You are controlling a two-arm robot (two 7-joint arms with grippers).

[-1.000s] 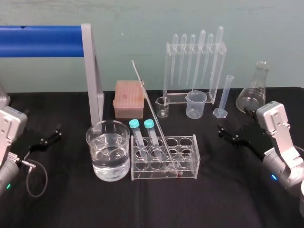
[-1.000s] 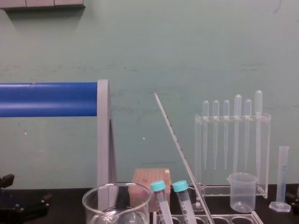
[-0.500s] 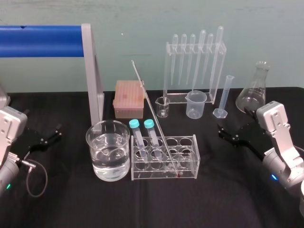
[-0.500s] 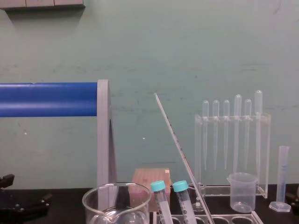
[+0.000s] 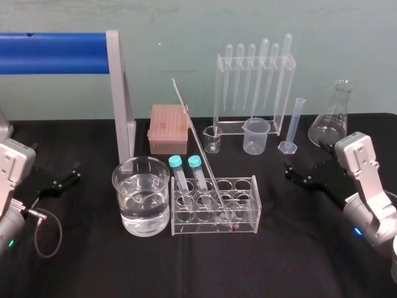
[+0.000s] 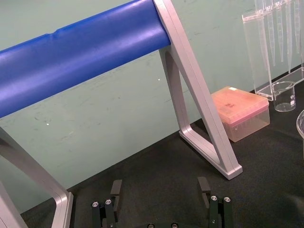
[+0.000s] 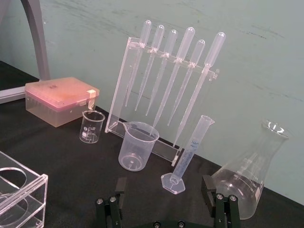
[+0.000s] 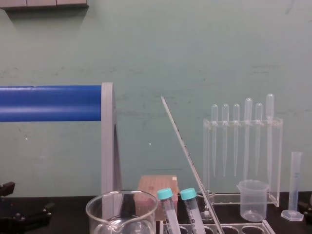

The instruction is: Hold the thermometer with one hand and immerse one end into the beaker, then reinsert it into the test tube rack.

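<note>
The thermometer (image 5: 201,152), a long thin glass rod, leans up and to the left out of the test tube rack (image 5: 245,214), its foot in the rack's middle. Two teal-capped tubes (image 5: 186,177) stand in the rack's left holes. The beaker (image 5: 124,198), wide and about half full of water, stands right beside the rack on its left. My left gripper (image 5: 75,172) rests open at the table's left, well short of the beaker. My right gripper (image 5: 289,173) is open to the right of the rack, with nothing between its fingers (image 7: 206,183).
A blue bar on a grey frame (image 5: 121,93) stands behind the beaker. Behind the rack are a pink tip box (image 5: 167,127), a small glass beaker (image 5: 212,139), a plastic beaker (image 5: 255,136), a pipette stand (image 5: 254,87), a measuring cylinder (image 5: 293,127) and a flask (image 5: 330,121).
</note>
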